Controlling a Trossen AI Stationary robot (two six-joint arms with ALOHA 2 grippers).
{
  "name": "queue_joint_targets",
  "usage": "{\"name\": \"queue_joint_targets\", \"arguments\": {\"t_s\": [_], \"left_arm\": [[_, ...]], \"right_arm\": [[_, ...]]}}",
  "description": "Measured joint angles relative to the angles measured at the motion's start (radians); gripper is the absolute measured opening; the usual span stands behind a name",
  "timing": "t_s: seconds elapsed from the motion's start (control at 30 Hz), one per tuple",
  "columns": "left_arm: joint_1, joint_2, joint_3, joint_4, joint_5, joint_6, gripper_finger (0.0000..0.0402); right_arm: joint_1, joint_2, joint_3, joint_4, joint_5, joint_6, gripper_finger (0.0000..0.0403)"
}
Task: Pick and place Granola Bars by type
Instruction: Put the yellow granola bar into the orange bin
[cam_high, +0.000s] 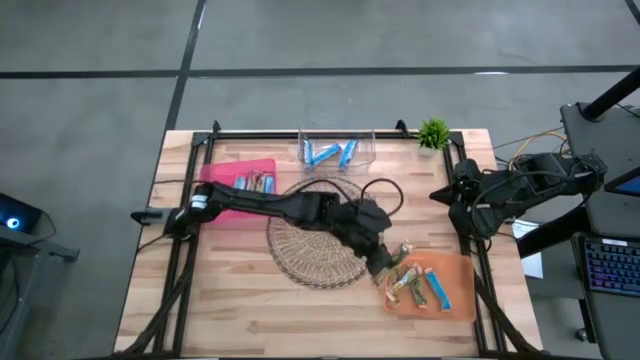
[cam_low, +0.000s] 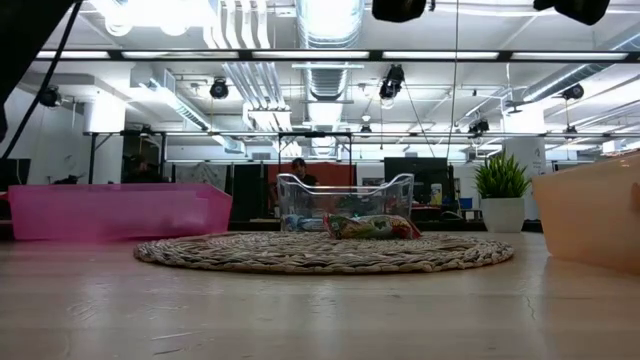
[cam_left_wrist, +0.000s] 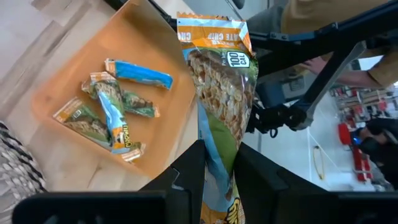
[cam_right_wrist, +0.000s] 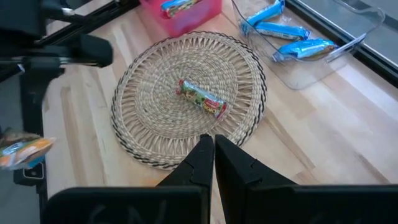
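My left gripper (cam_high: 383, 265) reaches across the round wicker tray (cam_high: 318, 245) to the orange tray (cam_high: 458, 277) and is shut on a brownish-green and orange granola bar (cam_left_wrist: 217, 81). Several bars, blue and brownish-green, lie flat in the orange tray (cam_left_wrist: 74, 68). One multicoloured bar (cam_right_wrist: 202, 99) lies on the wicker tray. Blue bars (cam_right_wrist: 287, 34) lie in the clear container (cam_high: 337, 150). Further bars (cam_high: 255, 183) lie in the pink bin (cam_high: 240, 195). My right gripper (cam_right_wrist: 213, 146) waits, shut, at the table's right edge. My left gripper pinches the bar between its two fingers (cam_left_wrist: 189, 165) near one end (cam_left_wrist: 216, 158). The rest of the bar sticks out past the fingertips along the fingers' line. It hangs clear above the orange tray's edge nearest the wicker tray, touching nothing else.
A small potted plant (cam_high: 433, 133) stands at the far right corner beside the clear container. The right arm (cam_high: 500, 195) sits over the table's right rail. Bare wood shows along the near edge, left of the orange tray.
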Motion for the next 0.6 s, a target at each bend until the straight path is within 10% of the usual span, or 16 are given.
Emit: {"name": "queue_joint_targets", "arguments": {"t_s": [0.6], "left_arm": [[-0.112, 0.0, -0.236, 0.504, -0.242, -0.209, 0.0066]], "right_arm": [[0.001, 0.001, 0.0, 0.001, 0.003, -0.053, 0.0009]]}}
